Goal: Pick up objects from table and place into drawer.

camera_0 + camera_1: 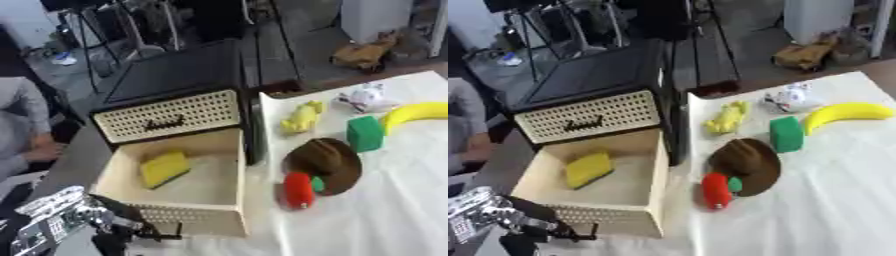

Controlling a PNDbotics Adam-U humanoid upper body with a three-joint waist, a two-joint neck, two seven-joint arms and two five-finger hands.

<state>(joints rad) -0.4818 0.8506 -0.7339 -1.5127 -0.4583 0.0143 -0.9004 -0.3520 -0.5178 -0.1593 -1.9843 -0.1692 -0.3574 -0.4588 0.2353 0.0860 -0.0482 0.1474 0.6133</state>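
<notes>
Left hand [61, 212], fingers unclear, sits beside open drawer [210, 222] holding yellow sponge [164, 168].

My left arm shows low beside the drawer's [175, 172] front corner, its left hand [131, 227] dark; I can't read the fingers.

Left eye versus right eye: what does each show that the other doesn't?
Only the left eye view shows a person's grey sleeve in full at the left edge. Only the right eye view shows the right tip of the curved yellow banana. Both show the open wooden drawer holding a yellow sponge block, and the robot's left hand.
</notes>
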